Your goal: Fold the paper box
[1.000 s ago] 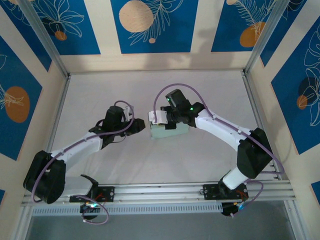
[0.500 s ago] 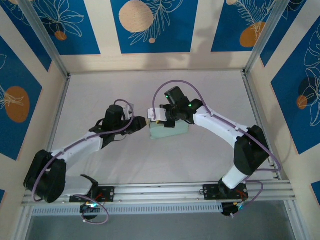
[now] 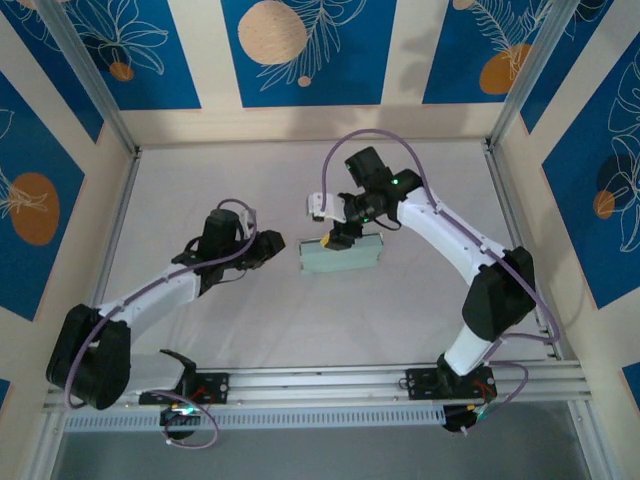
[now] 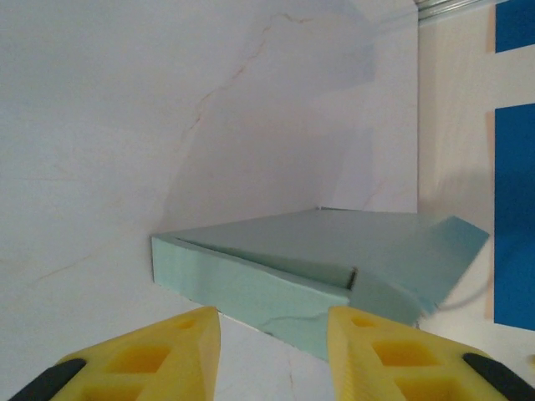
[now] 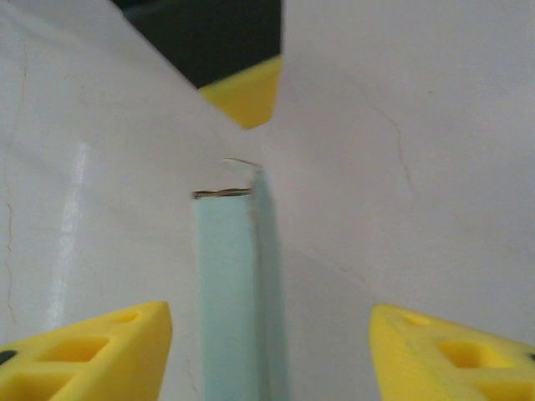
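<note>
The paper box [image 3: 345, 256] lies flat near the middle of the white tabletop [image 3: 400, 310]. It is a thin, pale green box, and one end flap [image 4: 435, 251] sticks out a little.

A second ago my right fingers [image 5: 100, 347] were pinched shut on the far left edge of the box. Now they have let go and moved up, so I can see more of the box. They hang well above its far edge, spread wide, and hold nothing. The right arm [image 3: 440, 235] bends in a high curve from its base toward the box.

My left fingers [image 4: 142, 351] sit just left of the box and point at its near end. They are a bit apart and have nothing between them. The left arm [image 3: 160, 290] stretches low across the tabletop and has pulled back a tiny bit.
</note>
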Motion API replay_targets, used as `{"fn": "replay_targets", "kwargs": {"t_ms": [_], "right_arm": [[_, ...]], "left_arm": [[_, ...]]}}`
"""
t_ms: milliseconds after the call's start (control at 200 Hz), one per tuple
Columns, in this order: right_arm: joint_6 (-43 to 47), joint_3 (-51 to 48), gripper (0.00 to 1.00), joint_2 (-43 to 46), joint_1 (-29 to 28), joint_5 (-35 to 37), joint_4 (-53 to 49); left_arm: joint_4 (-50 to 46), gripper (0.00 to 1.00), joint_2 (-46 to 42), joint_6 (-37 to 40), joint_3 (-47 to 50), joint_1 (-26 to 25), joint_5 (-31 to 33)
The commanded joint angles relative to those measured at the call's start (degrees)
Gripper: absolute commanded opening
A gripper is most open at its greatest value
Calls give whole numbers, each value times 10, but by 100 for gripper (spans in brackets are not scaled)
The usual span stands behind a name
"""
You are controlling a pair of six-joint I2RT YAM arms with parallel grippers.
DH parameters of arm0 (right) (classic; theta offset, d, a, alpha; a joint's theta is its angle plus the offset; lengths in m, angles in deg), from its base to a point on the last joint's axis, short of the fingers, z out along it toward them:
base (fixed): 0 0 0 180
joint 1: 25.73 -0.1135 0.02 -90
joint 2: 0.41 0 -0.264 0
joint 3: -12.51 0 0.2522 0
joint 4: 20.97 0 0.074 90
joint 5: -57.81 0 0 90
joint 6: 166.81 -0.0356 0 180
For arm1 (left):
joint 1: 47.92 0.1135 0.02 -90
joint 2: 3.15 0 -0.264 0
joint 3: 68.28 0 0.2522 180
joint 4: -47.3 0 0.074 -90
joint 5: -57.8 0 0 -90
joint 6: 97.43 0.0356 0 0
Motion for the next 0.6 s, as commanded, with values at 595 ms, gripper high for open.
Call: {"fn": "replay_targets", "kwargs": {"t_ms": [595], "right_arm": [[-56,-5,93,-79,-1,-30,-101]], "left_arm": [[0,36,19,35,-26,12,-26]]}}
